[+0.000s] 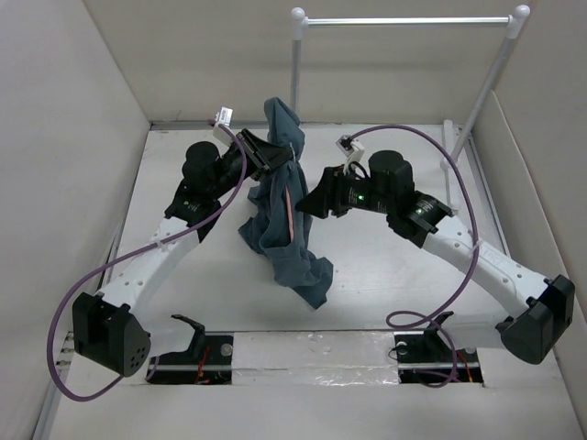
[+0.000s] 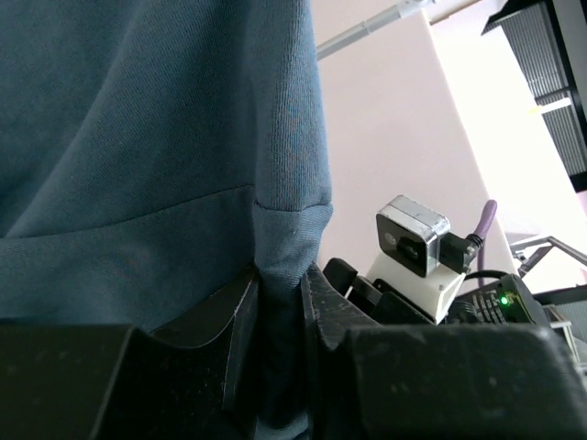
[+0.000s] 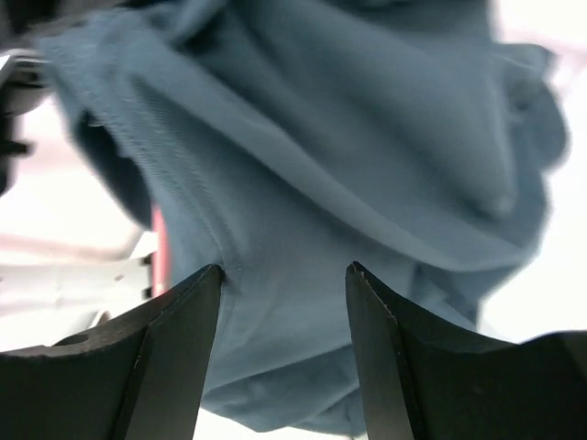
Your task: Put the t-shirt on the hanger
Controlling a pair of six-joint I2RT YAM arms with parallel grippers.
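T-shirt hem [image 2: 292, 220] in left end effector [image 2: 280, 298]

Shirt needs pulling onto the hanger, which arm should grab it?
Probably right: the right claw is open at the shirt, while the left claw is shut on it, holding it up.

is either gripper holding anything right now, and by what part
The left gripper pinches the t-shirt at a stitched hem fold, holding it up. The right gripper stands open just in front of the cloth and holds nothing.
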